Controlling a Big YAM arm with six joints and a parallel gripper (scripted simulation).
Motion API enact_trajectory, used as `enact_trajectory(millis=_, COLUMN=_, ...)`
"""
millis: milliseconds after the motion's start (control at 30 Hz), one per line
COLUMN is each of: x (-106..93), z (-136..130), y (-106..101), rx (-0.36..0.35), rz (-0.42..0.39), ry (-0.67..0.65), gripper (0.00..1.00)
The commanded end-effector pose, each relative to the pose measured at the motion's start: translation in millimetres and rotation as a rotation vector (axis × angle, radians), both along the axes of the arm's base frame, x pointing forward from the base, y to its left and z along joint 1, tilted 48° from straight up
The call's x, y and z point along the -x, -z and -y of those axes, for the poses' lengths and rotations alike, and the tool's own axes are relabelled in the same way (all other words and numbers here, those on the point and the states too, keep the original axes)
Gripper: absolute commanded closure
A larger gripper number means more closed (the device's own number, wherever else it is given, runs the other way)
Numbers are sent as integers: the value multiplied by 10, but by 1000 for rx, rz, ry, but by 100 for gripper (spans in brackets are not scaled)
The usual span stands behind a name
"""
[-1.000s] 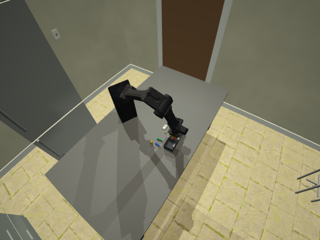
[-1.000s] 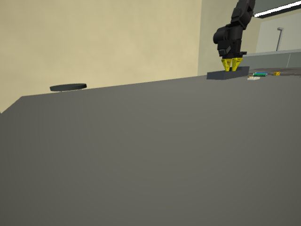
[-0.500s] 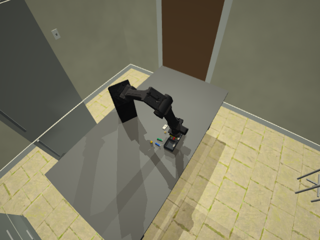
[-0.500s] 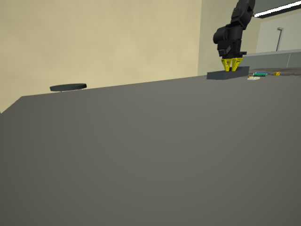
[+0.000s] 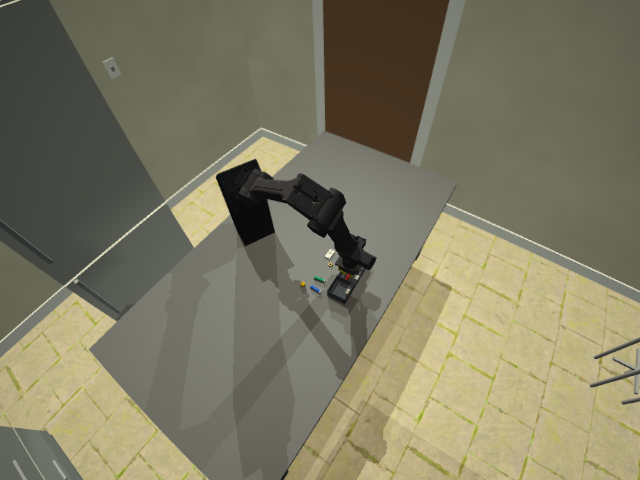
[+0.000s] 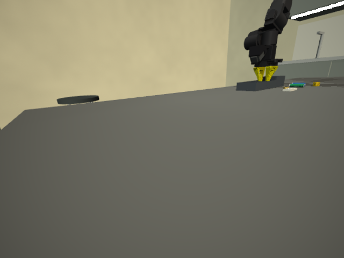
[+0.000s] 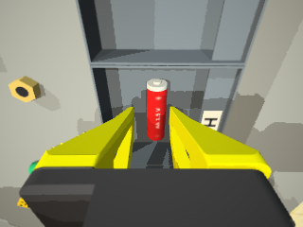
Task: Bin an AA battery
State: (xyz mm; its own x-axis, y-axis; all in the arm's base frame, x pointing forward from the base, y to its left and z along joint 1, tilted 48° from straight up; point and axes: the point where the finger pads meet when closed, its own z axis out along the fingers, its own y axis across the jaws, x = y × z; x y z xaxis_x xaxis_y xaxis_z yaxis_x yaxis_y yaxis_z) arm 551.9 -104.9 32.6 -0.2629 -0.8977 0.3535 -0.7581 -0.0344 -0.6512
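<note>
So my hand point(image 7: 151, 130) is spread open w/ nothing gripped, and the red AA battery point(image 7: 156, 110) sits loose just ahead between my fingertips, inside the H bin point(image 7: 103, 95). Imo best move: lift straight up, don't nudge the bin wall.

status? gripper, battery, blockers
Gripper open, holding nothing, fingers apart over bin H. Red AA battery free between the fingers, inside the bin. Nothing in the way; green battery and blue battery on table.
</note>
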Motion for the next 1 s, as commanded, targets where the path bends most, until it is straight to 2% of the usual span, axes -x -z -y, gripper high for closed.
enact_trajectory(millis=0, x=-4, z=76, y=-142, rx=3, rz=30, ry=6, gripper=71)
enact_trajectory(millis=333, x=-8, z=78, y=-150, rx=3, rz=29, ry=6, gripper=71)
enact_trajectory(millis=400, x=55, z=66, y=-135, rx=-1, rz=13, ry=12, gripper=71)
enact_trajectory(millis=667, x=72, z=-133, y=-190, rx=-6, rz=18, ry=-11, gripper=71)
enact_trajectory(millis=967, x=146, z=-184, y=-268, rx=-6, rz=18, ry=-10, gripper=71)
